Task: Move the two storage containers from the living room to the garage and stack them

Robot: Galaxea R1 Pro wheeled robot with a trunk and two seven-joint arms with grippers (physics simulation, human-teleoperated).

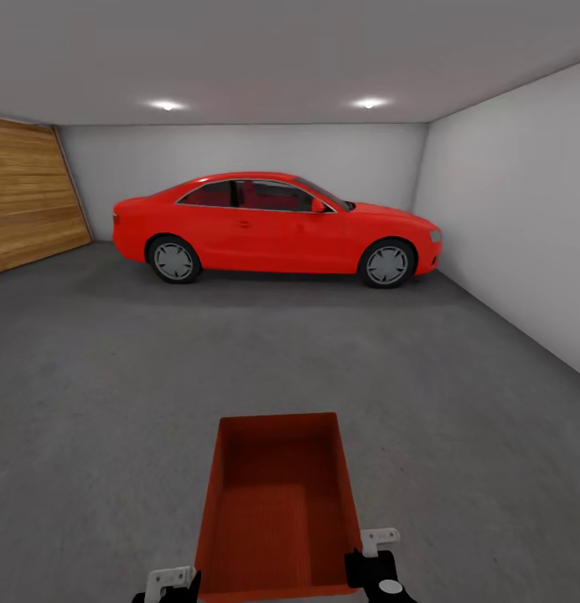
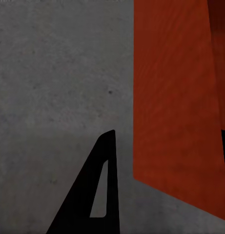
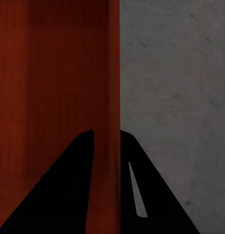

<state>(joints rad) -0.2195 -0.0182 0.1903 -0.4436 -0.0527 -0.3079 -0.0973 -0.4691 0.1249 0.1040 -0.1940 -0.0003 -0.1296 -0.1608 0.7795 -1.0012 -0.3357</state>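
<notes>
A bare garage with white-grey walls, a grey ceiling lit by two spotlights, and a dark, speckled concrete floor. A wooden plank door stands at the left wall. A red car is parked side-on against the far wall, nose toward the right; no badge, plate or lettering can be read on it.

Well short of the car, closest to the camera, a red-orange open-top bin is held between the two arms, its ribbed inside bare. The head view takes in the room ahead and most of the bin's outline.

The right wrist view shows the right gripper clamped on the bin's thin side wall, one dark finger inside the bin and the other outside over the concrete.

In the left wrist view one dark finger of the left gripper lies outside the bin's wall, with floor visible between them; a sliver of the other finger shows at the frame's edge past the wall. Whether this gripper is pressing the wall cannot be told.
</notes>
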